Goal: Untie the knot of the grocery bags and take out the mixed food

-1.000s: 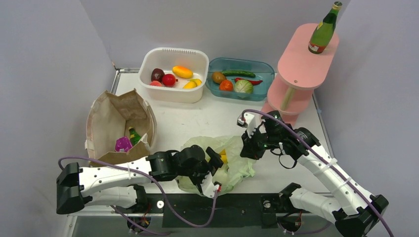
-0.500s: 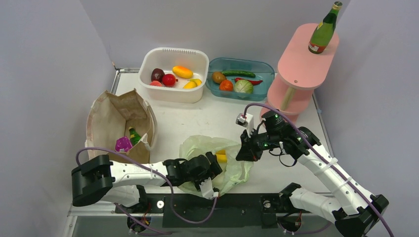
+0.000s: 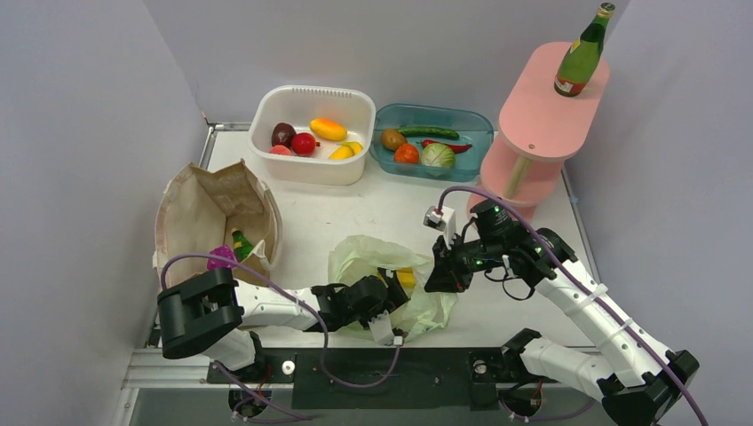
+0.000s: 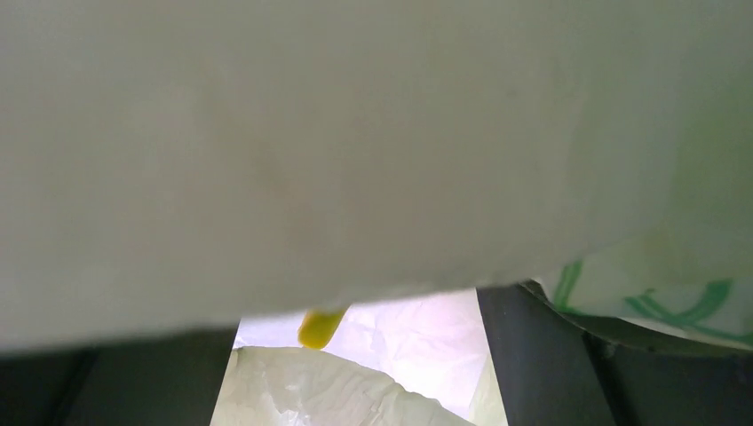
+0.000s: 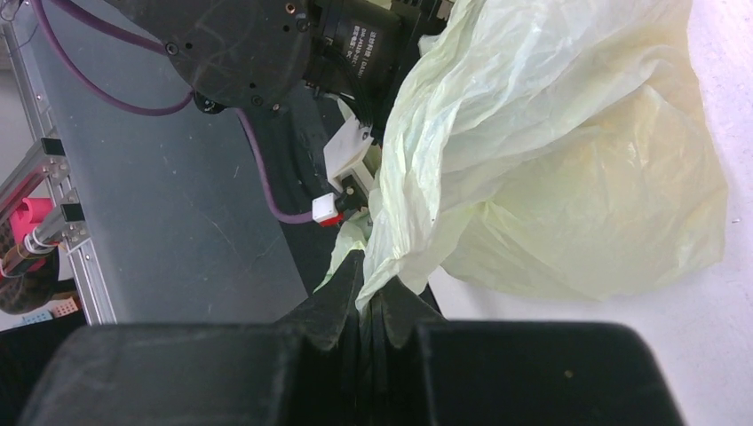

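The pale green plastic bag [image 3: 382, 266] lies at the table's near edge. My right gripper [image 3: 441, 272] is shut on its right rim and holds it up; in the right wrist view the fingers [image 5: 342, 297] pinch a fold of the bag [image 5: 550, 151]. My left gripper [image 3: 391, 291] is inside the bag's mouth, next to a yellow banana [image 3: 405, 280]. In the left wrist view the bag's film [image 4: 373, 133] covers most of the frame, the banana tip [image 4: 320, 327] shows ahead, and the jaws stand apart. The brown paper bag [image 3: 213, 209] stands open at left, holding a purple packet [image 3: 219, 257] and a green bottle [image 3: 240, 243].
A white tub [image 3: 313, 99] of fruit and a teal tub [image 3: 432, 115] of vegetables stand at the back. A pink two-tier stand [image 3: 542, 115] at the back right carries a green bottle [image 3: 582, 53]. The black base rail [image 3: 373, 364] runs along the near edge.
My left arm has slid right and pushed its gripper deeper into the plastic bag's mouth. My right gripper moved slightly and keeps its hold on the bag's rim.
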Motion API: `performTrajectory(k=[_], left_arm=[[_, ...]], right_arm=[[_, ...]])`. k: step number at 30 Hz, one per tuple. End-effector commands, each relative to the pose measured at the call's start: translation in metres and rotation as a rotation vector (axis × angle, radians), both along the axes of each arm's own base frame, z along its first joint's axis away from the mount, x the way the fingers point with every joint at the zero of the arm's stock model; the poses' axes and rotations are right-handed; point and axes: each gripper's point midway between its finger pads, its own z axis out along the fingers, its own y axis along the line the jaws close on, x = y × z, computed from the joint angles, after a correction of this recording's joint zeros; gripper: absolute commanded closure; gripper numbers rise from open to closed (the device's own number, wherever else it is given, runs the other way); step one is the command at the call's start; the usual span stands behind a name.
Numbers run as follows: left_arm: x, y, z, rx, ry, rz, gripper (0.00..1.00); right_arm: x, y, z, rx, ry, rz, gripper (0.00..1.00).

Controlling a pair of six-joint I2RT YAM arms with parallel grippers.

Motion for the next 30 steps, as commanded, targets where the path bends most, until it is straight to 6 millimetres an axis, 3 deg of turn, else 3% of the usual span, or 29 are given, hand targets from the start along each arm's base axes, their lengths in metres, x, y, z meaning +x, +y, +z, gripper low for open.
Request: performTrajectory(k=[1,7,11,17,18,20,21,22,25,26,27,28,30], left_arm=[[0.022,-0.015,0.028,-0.047,-0.052,0.022,0.04],[0.056,-0.005,0.015,0.017,-0.062,0.043,0.12],[0.069,-0.01,0.01,0.011,-0.035,0.046,0.21],[0.069,-0.03,0.025,-0.098,0.097,0.064,0.57],[0.067,-0.033,0.034,-0.132,0.104,0.054,0.62],[0.059,-0.037,0.049,-0.195,0.132,0.035,0.82],[0.053,-0.034,0.049,-0.207,0.156,0.035,0.97],[0.044,-0.036,0.063,-0.249,0.176,-0.004,1.0],[0.018,-0.019,0.065,-0.208,0.271,-0.062,1.0],[0.012,-0.018,0.078,-0.236,0.285,-0.082,1.0],[0.002,-0.01,0.073,-0.207,0.339,-0.089,1.0],[0.001,-0.008,0.089,-0.228,0.347,-0.095,1.0],[-0.025,0.014,0.09,-0.15,0.496,-0.098,1.0]], right_arm=[[-0.002,0.0,0.011,0.038,-0.05,0.028,1.0],[-0.003,-0.002,0.01,0.034,-0.055,0.026,1.0],[0.0,-0.003,0.009,0.022,-0.072,0.023,1.0],[0.006,-0.008,0.008,-0.009,-0.116,0.018,1.0],[0.008,-0.009,0.007,-0.018,-0.124,0.013,1.0],[0.01,-0.012,0.007,-0.031,-0.139,0.002,1.0],[0.011,-0.013,0.006,-0.036,-0.144,-0.004,1.0],[0.015,-0.015,0.004,-0.053,-0.158,-0.019,1.0],[0.026,-0.022,0.001,-0.093,-0.192,-0.063,1.0],[0.03,-0.023,0.0,-0.105,-0.205,-0.076,1.0],[0.033,-0.024,0.001,-0.107,-0.211,-0.086,1.0],[0.035,-0.025,0.001,-0.109,-0.215,-0.094,1.0],[0.039,-0.025,0.002,-0.11,-0.221,-0.115,1.0]])
